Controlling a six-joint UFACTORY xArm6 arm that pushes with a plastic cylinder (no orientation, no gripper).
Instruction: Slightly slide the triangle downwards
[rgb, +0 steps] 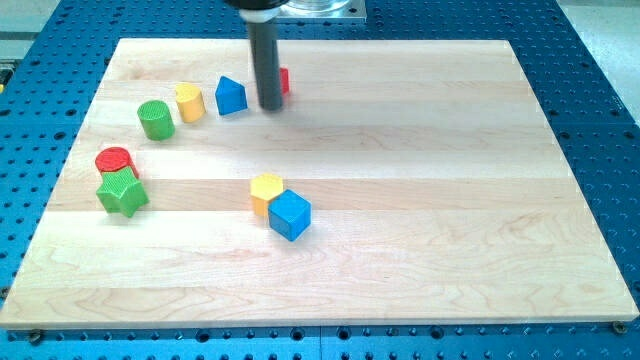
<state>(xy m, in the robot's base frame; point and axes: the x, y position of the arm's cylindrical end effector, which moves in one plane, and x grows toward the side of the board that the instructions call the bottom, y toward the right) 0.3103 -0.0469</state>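
The blue triangle block (230, 96) stands near the view's top left of the wooden board (420, 200). My tip (271, 107) rests on the board just to the right of it, a small gap apart. The dark rod hides most of a red block (285, 80) behind it, whose shape I cannot make out.
A yellow cylinder-like block (189, 101) and a green cylinder (156, 119) lie left of the triangle. A red cylinder (114, 159) touches a green star (122, 192) at the left. A yellow hexagon (266, 190) touches a blue cube (290, 215) mid-board.
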